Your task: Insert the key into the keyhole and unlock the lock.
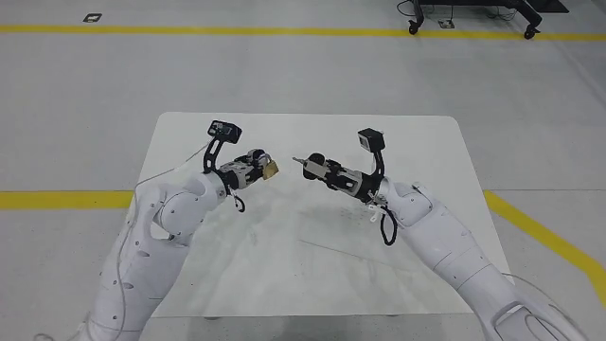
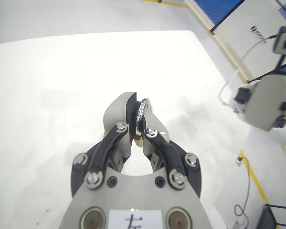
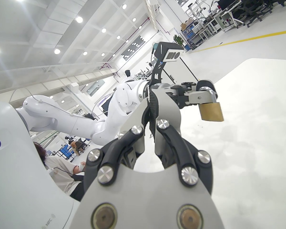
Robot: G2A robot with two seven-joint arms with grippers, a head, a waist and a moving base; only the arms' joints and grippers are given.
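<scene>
Top view: the left tool (image 1: 256, 164) hangs above the white table (image 1: 426, 147), a little toward 12 o'clock of the table's middle. It is clamped on the padlock (image 1: 270, 168), whose brass body sticks out past the fingertips on the tool's 3 o'clock side. The right tool (image 1: 312, 164) faces it from 3 o'clock, closed on the key (image 1: 299, 161). The key's thin silver blade juts toward 9 o'clock, straight at the padlock. Blade tip and brass body are near each other but apart, with a small gap of table showing between them.

In the left wrist view the fingers (image 2: 116, 113) pinch the silver shackle (image 2: 141, 110) between their black pads, and a bit of brass shows lower down between them.

In the right wrist view the right tool's fingers are pressed together, and the key is hidden between them. Beyond them the padlock hangs body-down from the left tool, held by its shackle and clear of the table.
</scene>
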